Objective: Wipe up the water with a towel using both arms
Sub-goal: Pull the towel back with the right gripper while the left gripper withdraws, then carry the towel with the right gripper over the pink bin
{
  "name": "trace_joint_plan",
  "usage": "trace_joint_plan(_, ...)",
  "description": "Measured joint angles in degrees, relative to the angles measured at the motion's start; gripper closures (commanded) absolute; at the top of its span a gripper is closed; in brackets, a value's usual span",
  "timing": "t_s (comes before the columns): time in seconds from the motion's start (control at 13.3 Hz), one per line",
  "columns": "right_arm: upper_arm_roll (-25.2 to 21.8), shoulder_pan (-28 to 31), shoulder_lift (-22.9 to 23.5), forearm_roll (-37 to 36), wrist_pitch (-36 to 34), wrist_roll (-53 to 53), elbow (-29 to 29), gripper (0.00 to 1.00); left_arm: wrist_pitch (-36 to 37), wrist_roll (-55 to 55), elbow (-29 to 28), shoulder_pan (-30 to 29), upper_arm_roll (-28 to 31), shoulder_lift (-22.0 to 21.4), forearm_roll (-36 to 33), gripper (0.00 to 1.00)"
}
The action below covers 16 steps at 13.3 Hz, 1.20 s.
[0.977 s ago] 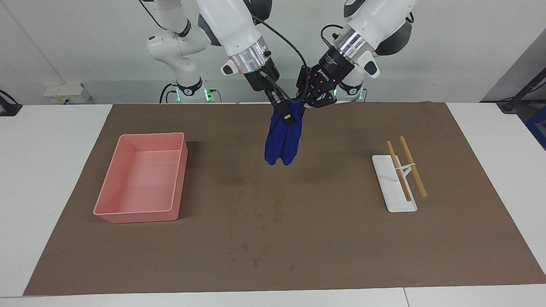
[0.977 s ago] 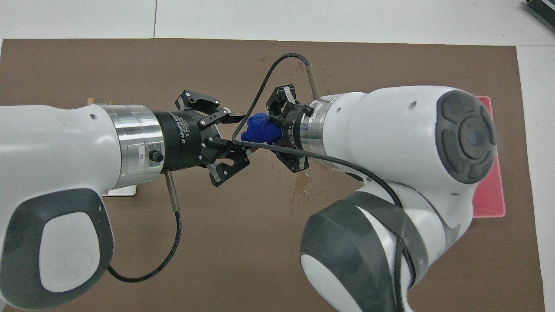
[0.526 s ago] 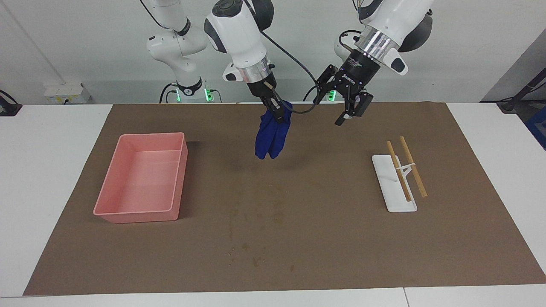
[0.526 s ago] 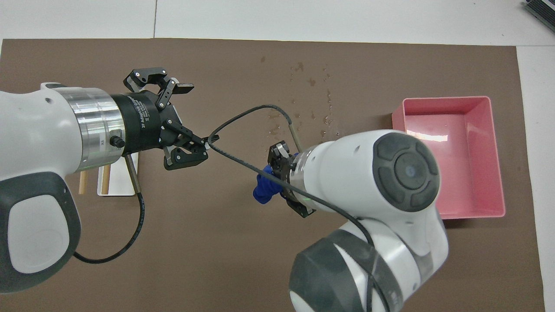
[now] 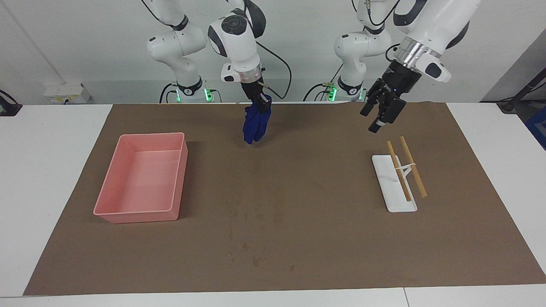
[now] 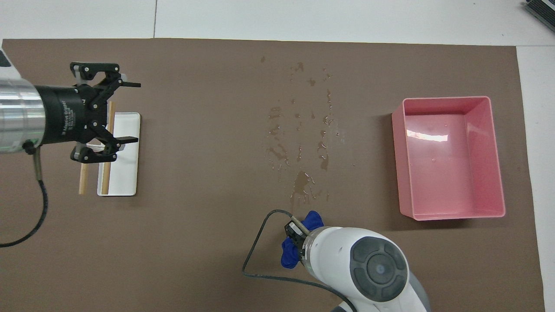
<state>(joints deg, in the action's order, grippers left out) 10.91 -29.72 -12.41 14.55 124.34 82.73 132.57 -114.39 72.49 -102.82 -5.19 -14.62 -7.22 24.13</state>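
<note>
The white table (image 5: 55, 140) is covered by a brown mat (image 5: 298, 238) under a plain light wall. Water droplets (image 6: 303, 143) lie scattered on the mat's middle. A pink tray (image 5: 140, 179) sits toward the right arm's end. A white stand (image 5: 392, 187) carrying two wooden sticks (image 5: 405, 168) sits toward the left arm's end.

The right hand (image 5: 258, 100) is clamped on the blue towel (image 5: 254, 123), which hangs clear above the mat, over its edge nearest the robots. The left hand (image 6: 128, 112), fingers spread apart and holding nothing, hangs over the stand.
</note>
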Motion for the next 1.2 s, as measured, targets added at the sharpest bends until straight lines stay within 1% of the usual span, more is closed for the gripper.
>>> trace_joint_plan(0.15,0.05,-2.63,1.16,0.01,4.44,0.00,3.18,1.00,1.78,-10.53,0.11,-0.35,0.78,-0.07,-4.74,0.00)
trace_joint_plan(0.3,0.07,-4.93,3.28,0.01,10.09,0.00,5.64,1.00,3.71,-21.06,0.12,-0.36,1.23,-0.08,-9.75,0.00)
trace_joint_plan(0.53,-0.03,-5.32,5.94,0.01,18.10,-0.11,8.02,1.00,6.88,-38.90,0.15,-0.36,2.47,0.04,-15.49,0.00)
trace_joint_plan(0.75,-0.24,-3.88,9.38,0.01,26.79,-2.49,8.64,1.00,9.29,-55.39,0.76,0.24,3.45,1.11,-21.53,0.00)
trace_joint_plan(0.83,-0.26,-2.84,10.70,0.01,29.10,-4.41,8.60,1.00,9.78,-59.27,0.98,1.76,4.95,1.53,-22.49,0.00)
trace_joint_plan(1.05,-0.33,0.61,13.10,0.02,33.58,-10.56,7.92,1.00,13.43,-68.61,2.75,10.26,13.44,2.92,-23.80,0.00)
trace_joint_plan(1.2,-0.39,3.23,14.02,0.02,35.01,-14.74,6.71,1.00,17.99,-71.44,5.44,11.27,14.63,4.00,-23.85,0.00)
